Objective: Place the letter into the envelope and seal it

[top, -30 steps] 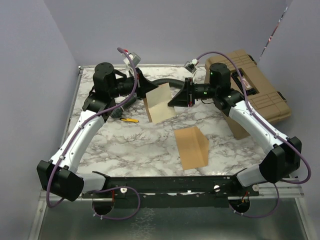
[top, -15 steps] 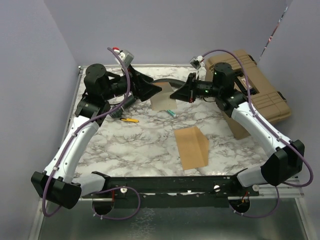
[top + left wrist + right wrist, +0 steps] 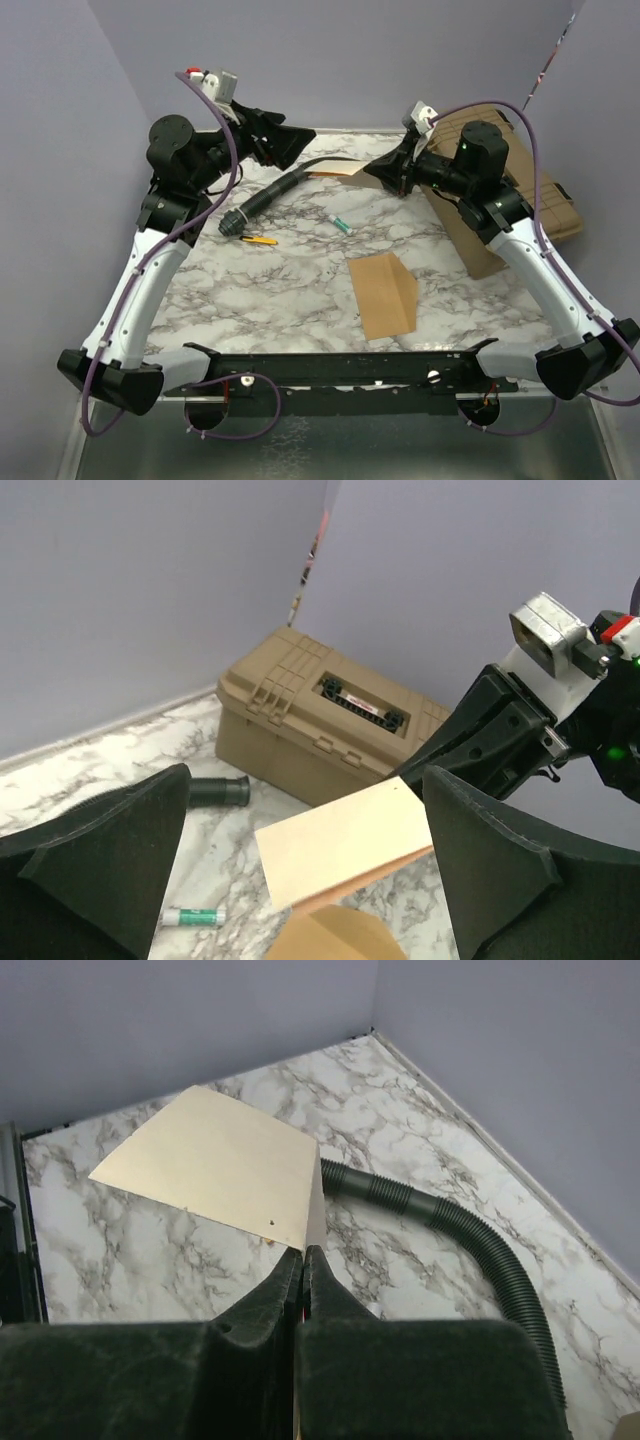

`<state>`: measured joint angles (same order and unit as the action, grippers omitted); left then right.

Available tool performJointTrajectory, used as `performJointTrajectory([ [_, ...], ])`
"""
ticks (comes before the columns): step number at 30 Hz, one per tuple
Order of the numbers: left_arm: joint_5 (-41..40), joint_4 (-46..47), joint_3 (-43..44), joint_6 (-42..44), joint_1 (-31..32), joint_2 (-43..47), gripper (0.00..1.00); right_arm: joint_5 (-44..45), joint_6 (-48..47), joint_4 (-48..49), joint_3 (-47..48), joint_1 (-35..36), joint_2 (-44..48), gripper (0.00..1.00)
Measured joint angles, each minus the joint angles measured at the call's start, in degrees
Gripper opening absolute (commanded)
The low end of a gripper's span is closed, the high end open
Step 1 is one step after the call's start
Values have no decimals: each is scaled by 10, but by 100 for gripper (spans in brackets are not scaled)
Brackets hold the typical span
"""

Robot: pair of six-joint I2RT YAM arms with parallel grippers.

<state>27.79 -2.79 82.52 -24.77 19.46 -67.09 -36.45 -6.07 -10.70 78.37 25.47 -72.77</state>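
— While pinching the letter (image 3: 215, 1165) by one edge only, why held so high above the far end of the marble table (image 3: 250, 290)?

— Likely to keep the sheet clear of the corrugated hose (image 3: 440, 1222) lying beneath and to offer the free edge outward. Clamped in the right gripper (image 3: 303, 1256), with fingers pressed together on the paper; nearly level, touched by nothing else.

— And the left gripper (image 3: 295, 148)?

— Spread wide, pinching nothing. Facing the sheet from the opposite side, near but apart; perhaps poised for a second hold, though hard to judge the gap from overhead.

— Where to from here?

— Down to the kraft envelope (image 3: 385, 292), lying on the marble near the arms' bases, well apart from the letter. Not yet loaded, not yet sealed; early in the job, by the look of it.

— Anything in the way?

— Only a green-capped marker (image 3: 195, 916) between hose and envelope, just off the straight path. Behind the right arm, a tan hard case (image 3: 300, 735), no part of this. Worth minding the sheet's droop with a single-edge grip.
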Motion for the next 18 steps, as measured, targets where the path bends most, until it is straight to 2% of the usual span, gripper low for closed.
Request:
performJointTrajectory([
  [2, 23, 5, 7, -14, 0, -24, 99, -6, -24, -14, 0, 0, 1, 0],
  [7, 145, 5, -2, -30, 0, -72, 98, -50, -48, -50, 13, 0, 2, 0],
  [13, 283, 5, -29, -22, 1, -73, 95, -128, -36, -78, 68, 0, 1, 0],
  [18, 332, 14, -59, -8, 22, -60, 93, -188, -7, -95, 121, 0, -14, 0],
])
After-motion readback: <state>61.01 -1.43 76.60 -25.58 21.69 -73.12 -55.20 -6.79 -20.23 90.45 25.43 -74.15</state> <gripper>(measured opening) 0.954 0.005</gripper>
